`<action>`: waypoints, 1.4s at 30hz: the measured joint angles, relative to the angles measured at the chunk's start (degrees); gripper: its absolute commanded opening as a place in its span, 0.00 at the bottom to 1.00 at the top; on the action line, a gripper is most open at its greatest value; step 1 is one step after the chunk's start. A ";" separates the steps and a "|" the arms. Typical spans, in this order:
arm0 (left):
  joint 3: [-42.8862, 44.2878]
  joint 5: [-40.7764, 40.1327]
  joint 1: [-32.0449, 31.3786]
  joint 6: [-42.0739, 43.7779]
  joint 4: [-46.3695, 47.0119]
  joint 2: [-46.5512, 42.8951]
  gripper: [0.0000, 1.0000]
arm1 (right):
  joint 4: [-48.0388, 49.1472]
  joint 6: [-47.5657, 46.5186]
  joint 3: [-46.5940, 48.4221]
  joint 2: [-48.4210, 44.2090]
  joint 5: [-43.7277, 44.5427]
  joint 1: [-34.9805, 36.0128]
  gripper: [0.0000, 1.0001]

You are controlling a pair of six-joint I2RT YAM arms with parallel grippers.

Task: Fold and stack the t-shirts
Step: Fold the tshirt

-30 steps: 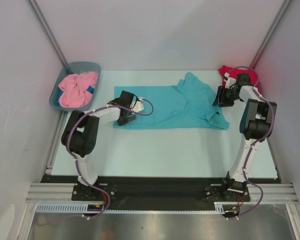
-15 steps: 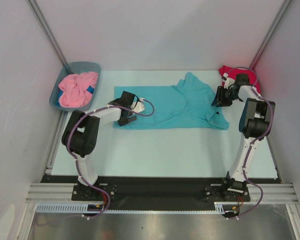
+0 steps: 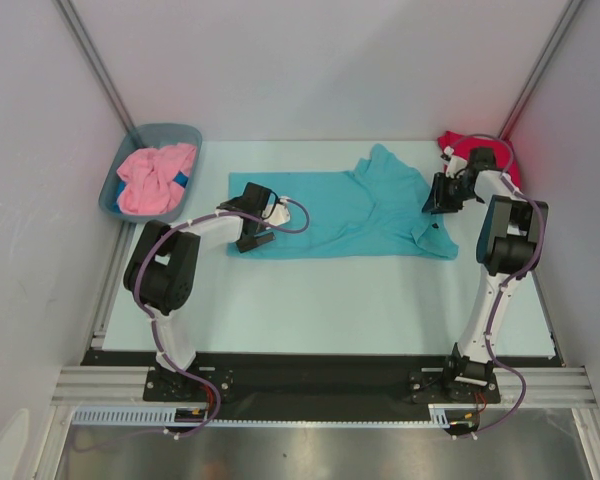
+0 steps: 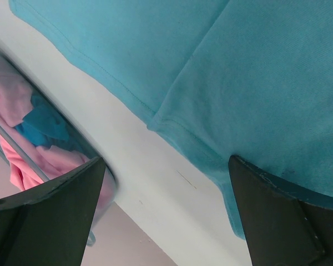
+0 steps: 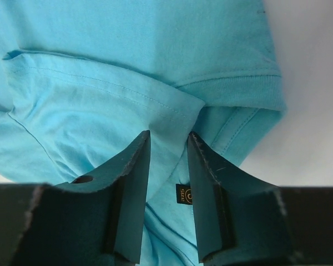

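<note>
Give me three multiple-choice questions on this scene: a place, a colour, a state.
1. Where is the pink cloth t-shirt? A) in the grey-blue plastic tub B) spread mid-table C) on an arm
2. Which shirt lies spread on the table? A) crimson B) the turquoise cloth t-shirt C) pink
3. The left pincer is: A) gripping red cloth B) shut empty C) open
Answers: 1A, bunched inside the tub; 2B, turquoise covers mid-table; 3C, its fingers stand wide apart.
</note>
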 measured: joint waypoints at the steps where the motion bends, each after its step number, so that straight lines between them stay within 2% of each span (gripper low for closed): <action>1: 0.00 0.00 -0.02 0.00 -0.02 0.00 1.00 | -0.07 0.00 0.00 0.02 0.00 0.09 0.36; 10: 0.22 0.02 -0.22 -0.02 -0.48 0.02 1.00 | -0.44 -0.02 0.22 0.02 0.11 1.16 0.27; 13: 0.22 0.02 -0.44 -0.02 -0.55 0.02 1.00 | -0.44 -0.17 0.48 0.02 0.48 1.36 0.17; 15: 0.22 0.02 -0.57 -0.02 -0.55 0.02 1.00 | -0.42 -0.48 0.55 0.02 0.83 1.42 0.00; 27: 0.33 0.07 -0.74 -0.02 -0.72 0.04 1.00 | -1.14 -1.20 1.79 0.00 3.23 1.42 0.00; 36: 0.33 0.07 -0.83 -0.04 -0.74 0.02 1.00 | -4.66 -5.03 12.24 0.00 5.60 2.16 0.00; 42: 0.33 0.07 -1.05 -0.02 -0.76 0.04 1.00 | -5.64 -8.81 14.51 -0.15 7.32 3.65 0.00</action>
